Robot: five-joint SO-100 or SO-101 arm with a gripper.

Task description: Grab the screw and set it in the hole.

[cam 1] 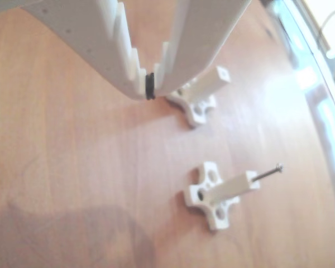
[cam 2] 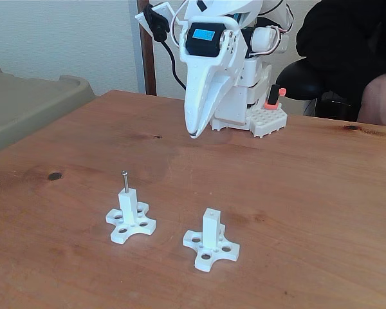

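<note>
One screw (cam 2: 124, 181) stands upright in the hole of the left white post (cam 2: 129, 209) in the fixed view, its head and upper shaft sticking out of the top. In the other view this screw (cam 1: 268, 172) pokes out of the nearer post (cam 1: 234, 188). The second post (cam 2: 210, 233) has a bare hole (cam 2: 210, 212) in its end face, also showing in the other view as a hole (cam 1: 224, 72). My white gripper (cam 2: 193, 134) hangs above the table behind the posts, jaws shut. A small black piece (cam 1: 150, 85) sits at the fingertips; no screw hangs from them.
The wooden table (cam 2: 309, 193) has free room around both posts. The arm's base and a white brick block (cam 2: 265, 120) stand at the back edge. A person in dark clothes (cam 2: 347, 45) sits behind on the right. A beige bin (cam 2: 32, 106) stands at left.
</note>
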